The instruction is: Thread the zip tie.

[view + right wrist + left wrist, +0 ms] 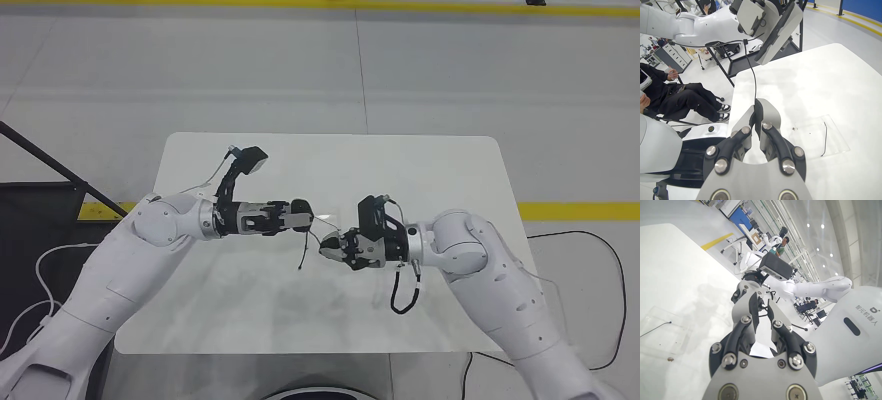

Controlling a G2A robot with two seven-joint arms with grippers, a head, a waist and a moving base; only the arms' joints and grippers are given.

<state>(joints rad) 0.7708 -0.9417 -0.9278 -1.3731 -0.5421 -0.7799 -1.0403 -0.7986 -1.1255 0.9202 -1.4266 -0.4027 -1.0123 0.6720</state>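
Zip tie (755,83) clamped tight in R end effector (755,106), its head near L end effector (308,214) (grip unclear).

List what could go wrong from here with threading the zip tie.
The right gripper pinches only one end of the zip tie; the free length bows, so its head may drift off aim.
The head sits beside the left gripper, not between its open fingers, so a grab could miss.
A black cable on the right arm runs close and might snag.
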